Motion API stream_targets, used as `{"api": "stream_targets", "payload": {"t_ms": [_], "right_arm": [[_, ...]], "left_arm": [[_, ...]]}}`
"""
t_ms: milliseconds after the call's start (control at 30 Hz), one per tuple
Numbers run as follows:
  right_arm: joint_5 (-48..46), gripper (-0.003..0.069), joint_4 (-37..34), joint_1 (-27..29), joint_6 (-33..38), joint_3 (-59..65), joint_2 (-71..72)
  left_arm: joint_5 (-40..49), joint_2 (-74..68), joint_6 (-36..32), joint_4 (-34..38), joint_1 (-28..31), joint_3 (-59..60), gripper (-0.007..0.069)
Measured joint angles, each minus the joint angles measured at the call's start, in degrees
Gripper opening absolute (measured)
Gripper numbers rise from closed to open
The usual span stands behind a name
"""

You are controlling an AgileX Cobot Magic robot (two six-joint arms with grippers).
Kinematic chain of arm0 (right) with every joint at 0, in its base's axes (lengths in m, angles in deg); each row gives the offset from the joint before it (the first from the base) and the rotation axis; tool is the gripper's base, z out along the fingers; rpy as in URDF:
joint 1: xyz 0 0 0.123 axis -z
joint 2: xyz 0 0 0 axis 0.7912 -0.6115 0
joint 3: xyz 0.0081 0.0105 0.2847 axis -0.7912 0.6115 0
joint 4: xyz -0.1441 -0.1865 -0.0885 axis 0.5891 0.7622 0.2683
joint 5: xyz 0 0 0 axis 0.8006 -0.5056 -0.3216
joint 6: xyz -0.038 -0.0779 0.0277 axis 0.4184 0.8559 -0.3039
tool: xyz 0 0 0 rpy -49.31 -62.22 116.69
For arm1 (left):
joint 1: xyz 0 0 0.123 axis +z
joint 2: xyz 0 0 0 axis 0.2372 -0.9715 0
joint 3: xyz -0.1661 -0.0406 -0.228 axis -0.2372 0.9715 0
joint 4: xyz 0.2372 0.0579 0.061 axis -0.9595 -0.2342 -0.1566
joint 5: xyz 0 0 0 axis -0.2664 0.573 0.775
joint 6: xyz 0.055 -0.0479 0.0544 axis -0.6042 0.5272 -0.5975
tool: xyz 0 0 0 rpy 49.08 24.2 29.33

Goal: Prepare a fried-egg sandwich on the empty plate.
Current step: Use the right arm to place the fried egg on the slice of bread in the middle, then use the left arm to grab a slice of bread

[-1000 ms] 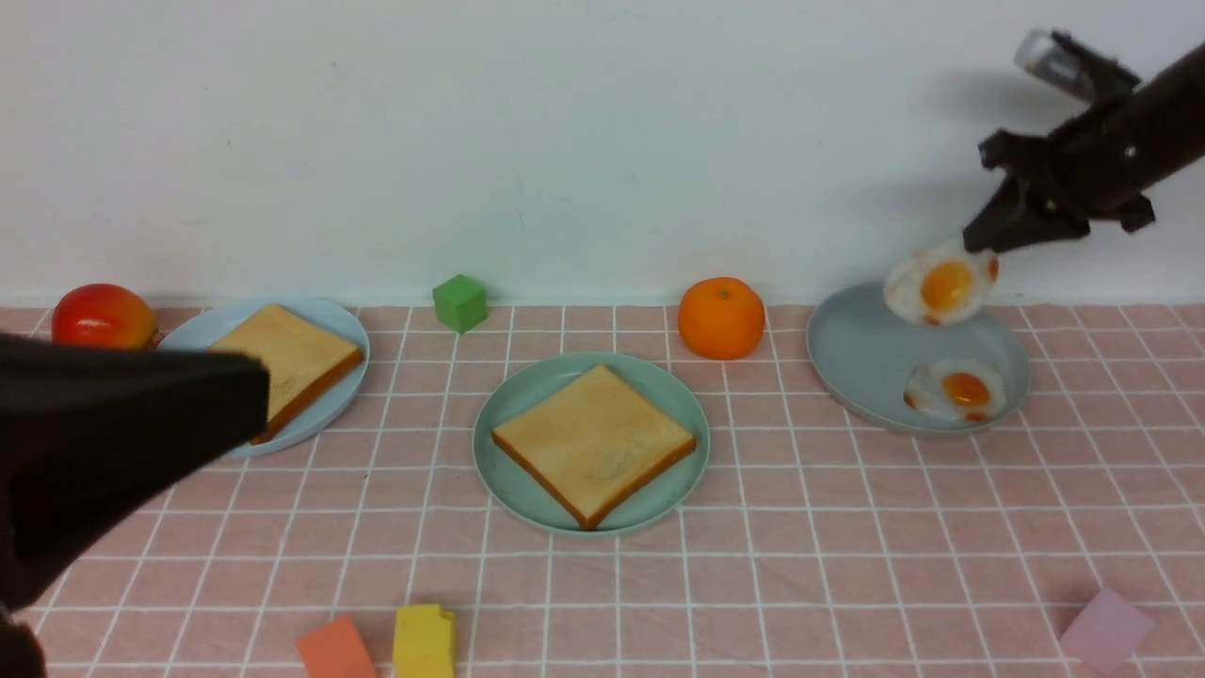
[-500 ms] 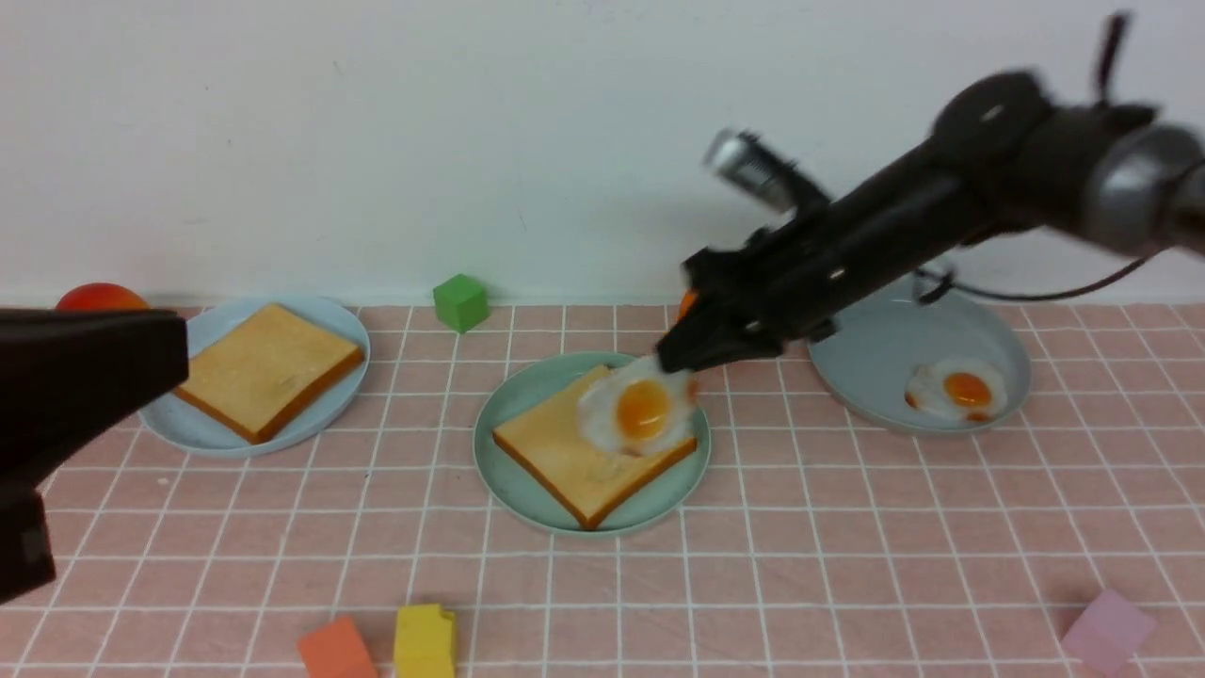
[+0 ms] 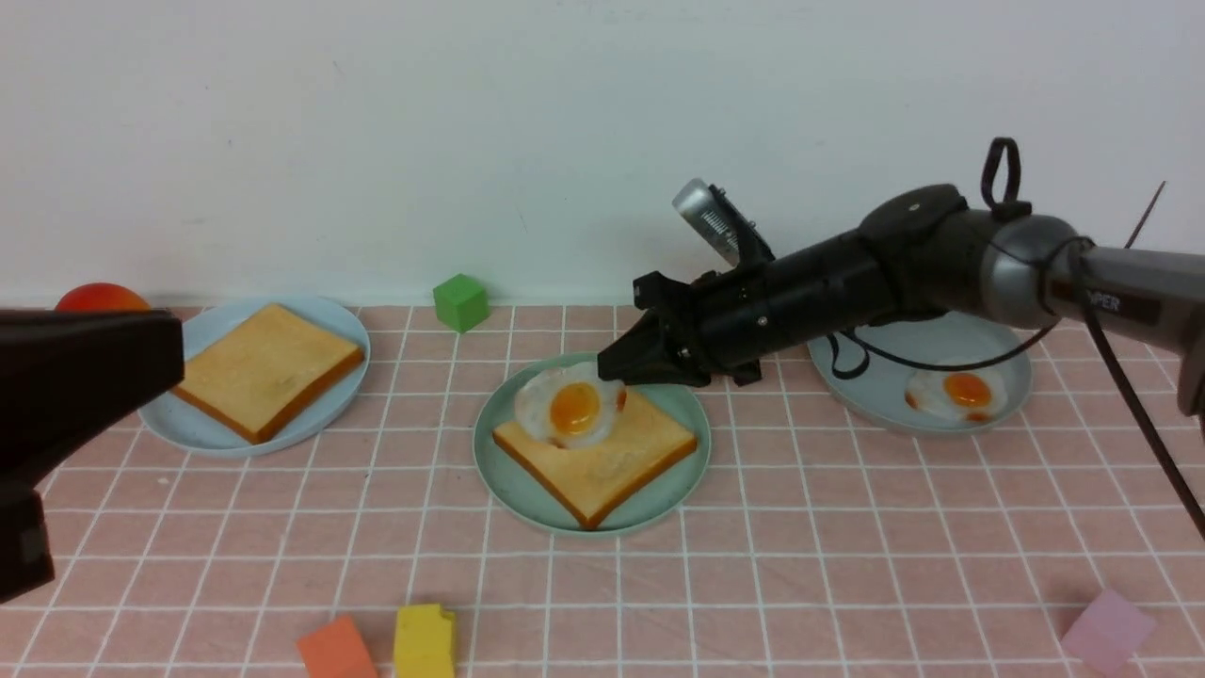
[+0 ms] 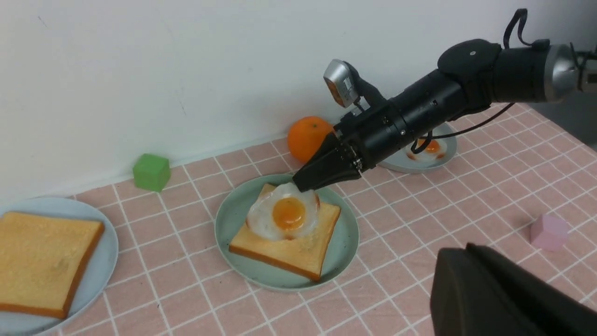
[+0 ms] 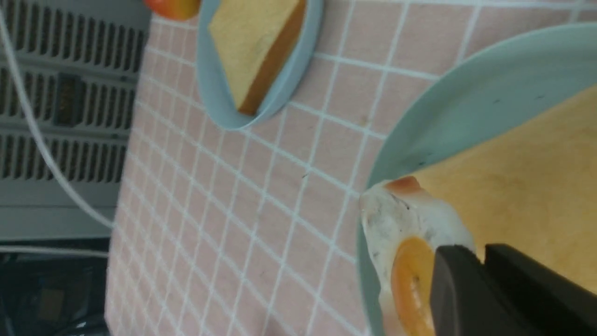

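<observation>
A mint-green plate (image 3: 508, 480) sits mid-table with one toast slice (image 3: 612, 457) on it. My right gripper (image 3: 610, 369) reaches in from the right, shut on the far edge of a fried egg (image 3: 570, 407). The egg hangs tilted, low over the toast's far-left corner. In the right wrist view the fingertips (image 5: 454, 261) pinch the egg's white (image 5: 401, 219) beside the yolk. A second toast slice (image 3: 265, 369) lies on a light blue plate (image 3: 202, 428) at left. My left gripper (image 4: 454, 254) hovers shut and empty at the near left.
A grey-blue plate (image 3: 866, 363) at right holds another egg (image 3: 955, 391). An orange (image 4: 310, 137), a green cube (image 3: 459, 301) and a red apple (image 3: 99, 298) stand along the back wall. Orange (image 3: 334, 650), yellow (image 3: 424, 640) and pink (image 3: 1106, 629) blocks lie near the front edge.
My right arm has carried the egg left from above the grey-blue plate to the toast on the mint-green plate. My left gripper drew back slightly, then held still.
</observation>
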Motion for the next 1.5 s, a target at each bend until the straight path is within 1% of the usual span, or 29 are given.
{"api": "stream_targets", "payload": {"t_ms": [100, 233, 333, 400, 467, 500, 667, 733, 833, 900, 1000, 1100, 1133, 1167, 1233, 1267, 1333, 1400, 1433, 1500], "right_arm": [[1.1, 0.0069, 0.6, 0.3, -0.1, 0.0, -0.1], [1.1, 0.007, 1.0, 0.5, -2.2, 0.0, -0.1], [1.1, 0.0092, 1.8, 0.5, -3.4, 0.0, -0.1], [0.9, 0.0138, 3.2, 0.5, -5.5, 0.0, -0.1], [0.3, 0.0205, 5.1, 0.5, -7.4, -0.1, -0.1], [0.0, 0.0253, 6.1, 0.5, -8.1, -0.1, -0.1], [-0.6, 0.0432, 9.7, 0.5, -9.5, -0.1, -0.1], [-0.7, 0.0477, 10.9, 0.8, -9.9, -0.1, 0.0], [-1.2, 0.0489, 14.7, 1.9, -11.3, -0.1, 1.2], [-1.8, 0.0482, 17.7, 2.7, -12.8, -0.1, 2.9], [-3.2, 0.0449, 23.7, 4.2, -15.3, -0.1, 7.7], [-9.6, 0.0364, 34.0, 5.1, -17.8, -0.1, 16.3], [-11.2, 0.0344, 35.9, 5.1, -18.2, -0.1, 18.0], [-15.0, 0.0283, 41.0, 5.1, -19.5, 0.2, 22.7], [-17.8, 0.0232, 44.1, 4.9, -20.8, 1.1, 26.4], [-19.4, 0.0165, 47.4, 4.7, -21.8, 3.1, 31.5], [-20.3, 0.0099, 49.6, 4.6, -22.6, 6.1, 37.4], [-20.7, 0.0043, 50.1, 4.5, -23.2, 10.2, 44.0], [-20.7, 0.0034, 50.1, 4.5, -23.2, 10.7, 45.4], [-20.7, 0.0003, 50.0, 4.5, -23.4, 16.0, 52.9]], "left_arm": [[1.2, 0.0, 0.0, 0.0, 0.0, 0.0, -0.001], [1.6, 0.0, 0.1, 0.0, 0.0, 0.0, -0.0008], [1.6, 0.0, 0.2, 0.0, 0.0, 0.0, -0.0006], [1.6, 0.0, 0.2, 0.0, 0.0, 0.0, -0.0004], [1.6, 0.0, 0.2, 0.0, 0.0, 0.0, -0.0004], [1.6, 0.0, 0.2, 0.0, 0.0, 0.0, -0.0003], [1.5, 0.0, 0.2, 0.0, 0.0, 0.0, -0.0001], [1.4, 0.0, 0.2, 0.0, 0.0, 0.0, 0.0001], [1.4, 0.0, 0.2, 0.0, 0.0, 0.0, 0.0004], [1.4, 0.0, 0.2, 0.0, 0.0, 0.0, 0.0004], [1.4, 0.0, 0.2, 0.0, 0.0, 0.0, 0.0008], [1.7, -0.9, 0.4, 0.1, 0.0, 0.0, 0.0008], [2.0, -1.4, 0.7, 0.1, 0.0, 0.0, 0.0008], [2.9, -3.7, 2.1, 0.0, 0.0, 0.0, 0.0008], [4.1, -5.6, 3.4, -0.6, 0.0, -0.1, 0.0003], [5.3, -9.8, 4.9, -2.5, 0.0, -0.3, -0.0013], [6.5, -14.1, 5.6, -5.9, 0.0, -0.8, -0.0013], [7.3, -19.7, 5.9, -9.0, 1.2, -2.0, -0.0013], [7.3, -21.3, 5.9, -9.2, 1.8, -2.5, -0.0013], [7.1, -26.0, 5.3, -7.9, 6.8, -4.7, -0.0013]]}}
